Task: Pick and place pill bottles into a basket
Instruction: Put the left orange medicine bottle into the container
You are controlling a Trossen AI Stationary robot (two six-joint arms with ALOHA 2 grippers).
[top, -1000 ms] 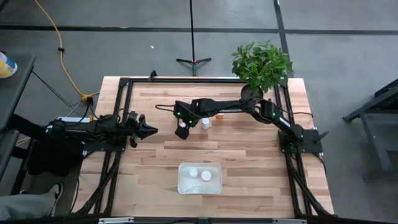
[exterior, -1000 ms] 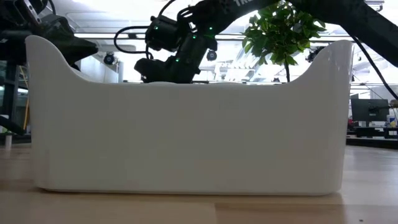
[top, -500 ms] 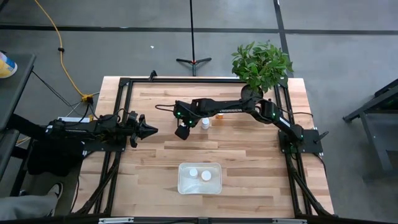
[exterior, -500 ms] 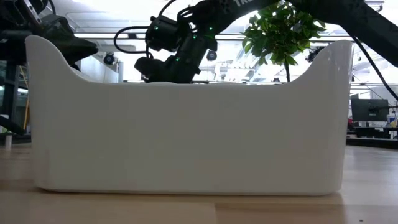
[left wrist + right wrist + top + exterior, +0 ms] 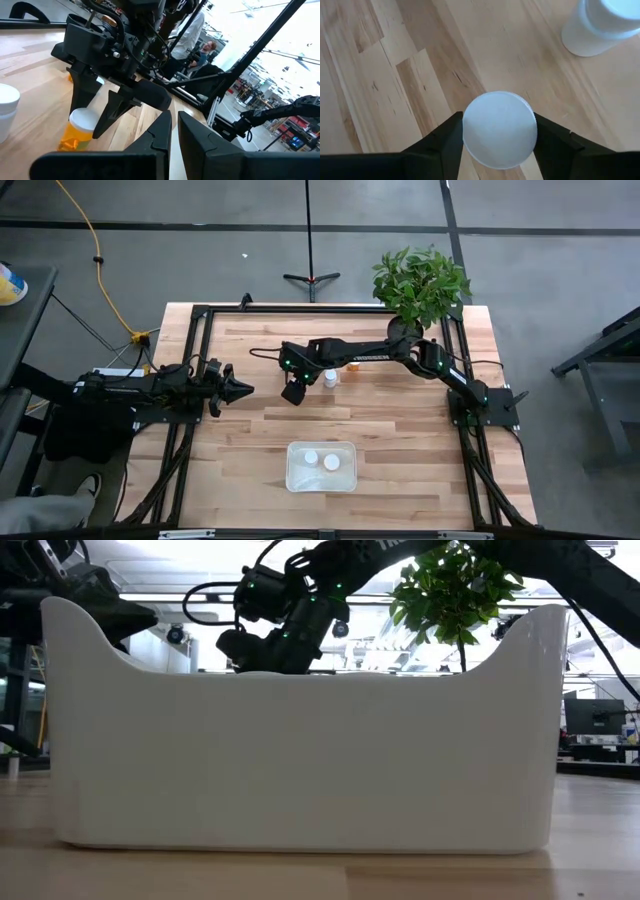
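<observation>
My right gripper (image 5: 293,391) reaches to the table's middle and is shut on a pill bottle (image 5: 79,131) with an amber body and a white cap (image 5: 500,129). The bottle stands upright on the wood. My left gripper (image 5: 246,389) is shut and empty, level above the table just left of it, pointing at it. A white-looking bottle (image 5: 330,378) stands just right of the right gripper. Another orange bottle (image 5: 353,366) lies farther right. The white basket (image 5: 321,480) sits near the front edge with two bottles (image 5: 311,457) inside. My right gripper pinches the pill bottle's white cap (image 5: 470,131) between its two fingers, one on each side. The fingers (image 5: 84,97) come from above, pointing down. The bottle stays upright with its base (image 5: 66,145) on the table.
A black pot with a green plant (image 5: 420,280) stands at the far right corner. Black frame rails (image 5: 200,330) run along the table's edges. The basket's wall (image 5: 300,760) fills the low view. A person shows in the room beyond the table (image 5: 197,47).
</observation>
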